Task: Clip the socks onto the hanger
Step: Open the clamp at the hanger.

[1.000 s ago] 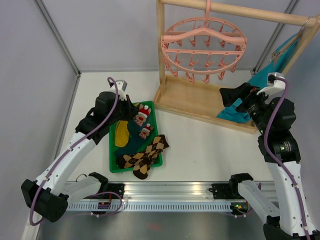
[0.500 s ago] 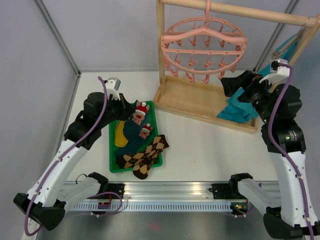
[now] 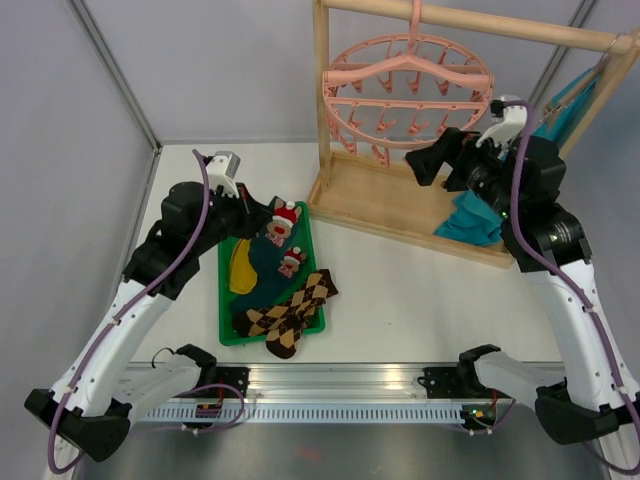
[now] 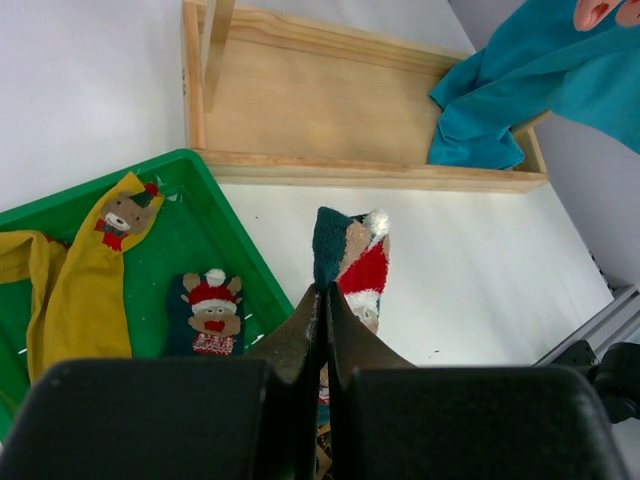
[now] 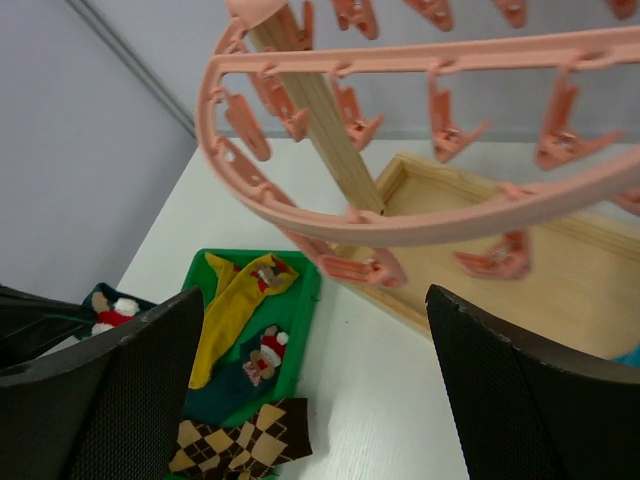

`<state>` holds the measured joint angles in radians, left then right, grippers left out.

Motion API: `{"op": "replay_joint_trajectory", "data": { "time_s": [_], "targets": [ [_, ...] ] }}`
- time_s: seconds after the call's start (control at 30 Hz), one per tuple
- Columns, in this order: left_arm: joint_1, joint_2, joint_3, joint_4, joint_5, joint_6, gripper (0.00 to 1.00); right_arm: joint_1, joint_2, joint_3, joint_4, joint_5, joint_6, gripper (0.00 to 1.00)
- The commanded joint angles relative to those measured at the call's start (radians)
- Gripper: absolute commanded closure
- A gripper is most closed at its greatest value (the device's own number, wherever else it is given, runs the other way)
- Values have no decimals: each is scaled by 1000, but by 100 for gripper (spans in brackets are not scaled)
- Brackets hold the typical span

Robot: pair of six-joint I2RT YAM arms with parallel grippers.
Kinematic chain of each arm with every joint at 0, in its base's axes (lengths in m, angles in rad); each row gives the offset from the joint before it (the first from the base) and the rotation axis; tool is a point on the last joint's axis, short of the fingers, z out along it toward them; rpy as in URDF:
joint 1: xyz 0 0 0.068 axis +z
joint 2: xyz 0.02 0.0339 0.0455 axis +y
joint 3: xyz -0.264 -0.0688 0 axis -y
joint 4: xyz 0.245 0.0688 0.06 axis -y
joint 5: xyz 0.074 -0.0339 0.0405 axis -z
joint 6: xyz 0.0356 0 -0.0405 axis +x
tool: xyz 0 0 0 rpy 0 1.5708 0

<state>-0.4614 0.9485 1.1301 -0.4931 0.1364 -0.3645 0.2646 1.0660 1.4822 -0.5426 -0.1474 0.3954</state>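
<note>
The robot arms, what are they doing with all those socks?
They are getting ready to hang socks up. The left gripper is pinched shut on a teal Christmas sock and holds it up by the green tray. The right gripper is wide open, up close to the pink hanger and its little clips. A mustard sock, the argyle socks and another teal sock lie in the tray. No sock is clipped on yet.

Bare white tabletop (image 3: 400, 290) lies open between the green plastic tray (image 3: 222, 305) nearer the left edge and the low wooden rack base (image 3: 385, 195) at the far right, where the rack's upright post (image 3: 321, 90), the clip-hung round pink plastic hanger (image 3: 400, 102) and a draped turquoise cloth (image 3: 470, 218) crowd the way.
</note>
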Motion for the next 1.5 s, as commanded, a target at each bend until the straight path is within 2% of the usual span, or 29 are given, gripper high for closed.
{"op": "replay_joint_trajectory", "data": {
  "time_s": [0.0, 0.1, 0.2, 0.6, 0.63, 0.73, 0.8, 0.97, 1.13, 1.3, 1.47],
  "targets": [
    [-2, 7, 56, 45, 22, 32, 98, 148, 48, 105, -19, 185, -64, 2],
    [-2, 3, 54, 65, 29, 15, 98, 325, 92, 153, -40, 336, -85, 3],
    [-5, 6, 51, 86, 48, 4, 98, 399, 115, 152, -56, 434, -104, 4],
    [-3, 19, 34, 191, 80, -36, 98, 464, 153, 83, 18, 539, -179, 15],
    [-3, 21, 34, 194, 80, -37, 98, 469, 158, 78, 27, 557, -170, 18],
    [-3, 24, 40, 197, 81, -36, 98, 515, 154, 64, 36, 664, -171, 20],
    [-3, 30, 54, 189, 86, -33, 98, 525, 143, 55, 40, 683, -190, 20],
    [-3, 33, 59, 192, 95, -28, 98, 524, 106, 52, 27, 640, -300, 17],
    [-5, 49, 68, 191, 108, -19, 98, 506, 62, 6, 35, 629, -343, 15],
    [-3, 68, 82, 189, 121, -10, 98, 312, 57, -31, 61, 378, -333, 15],
    [-3, 78, 88, 186, 118, 2, 98, 225, 66, -59, 101, 283, -349, 15]
  ]
}}
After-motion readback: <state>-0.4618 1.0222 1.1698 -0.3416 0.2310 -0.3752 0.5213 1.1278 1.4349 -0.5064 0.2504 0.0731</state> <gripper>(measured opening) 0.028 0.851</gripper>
